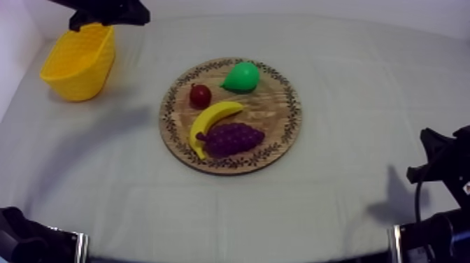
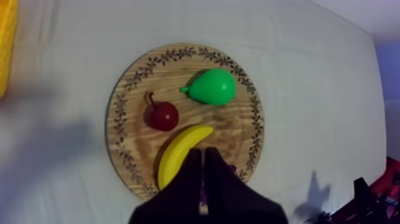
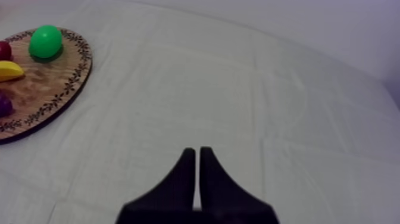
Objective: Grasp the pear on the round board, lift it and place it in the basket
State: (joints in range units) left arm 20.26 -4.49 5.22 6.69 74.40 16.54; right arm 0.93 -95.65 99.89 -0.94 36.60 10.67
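Both claws pressed together, empty: left claw [image 2: 202, 155] high, facing board [image 2: 128, 161]; right claw [image 3: 197, 152] over desk [image 3: 268, 89]. Pear [image 2: 214, 87] on board, basket [image 1: 77, 63] well apart.

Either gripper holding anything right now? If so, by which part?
Nothing is held. The left gripper and the right gripper each have their fingers together as a narrow, empty wedge. The pear lies on the wooden board.

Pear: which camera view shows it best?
Left wrist view: the pear lies close, whole and unblocked on the wooden board. Top view shows it farther off, also whole. Right wrist view shows it far off near the board's rim.
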